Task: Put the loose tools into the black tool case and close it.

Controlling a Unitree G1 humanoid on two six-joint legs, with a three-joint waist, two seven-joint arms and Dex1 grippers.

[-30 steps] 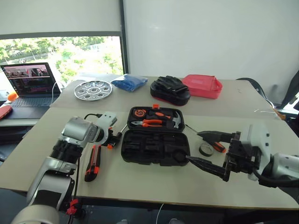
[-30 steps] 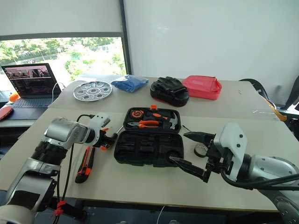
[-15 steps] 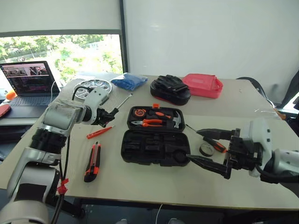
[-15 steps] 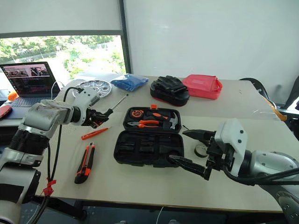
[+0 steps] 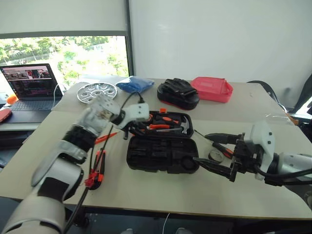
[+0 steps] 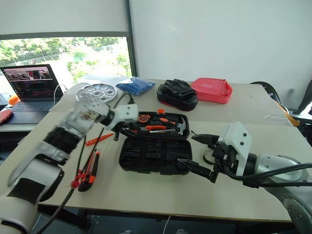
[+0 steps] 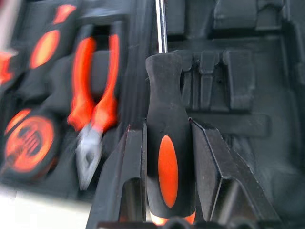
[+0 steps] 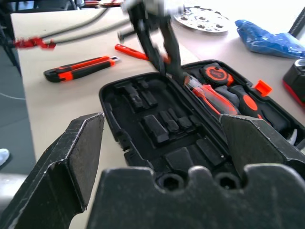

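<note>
The black tool case (image 5: 161,155) lies open mid-table, with pliers, a tape measure and a hammer in its far half. My left gripper (image 5: 127,127) hangs over the case's left edge, shut on a black-and-orange screwdriver (image 7: 167,157) whose shaft (image 7: 161,28) points across the recesses. On the table left of the case lie the orange tester pen (image 5: 105,138) and the utility knife (image 5: 97,168). My right gripper (image 5: 202,148) stands open and holds nothing at the case's right end. Just behind it are the tape roll (image 5: 214,156) and a second screwdriver (image 5: 222,150).
Along the far table stand a round silver tray (image 5: 97,91), a blue bag (image 5: 134,85), a black bundle (image 5: 178,93) and a red pouch (image 5: 210,89). A laptop (image 5: 31,87) sits at the far left. Bare tabletop runs along the near edge.
My left gripper rose from the table left of the case with the screwdriver, swung right and rolled, ending over the case. The right gripper kept still.
</note>
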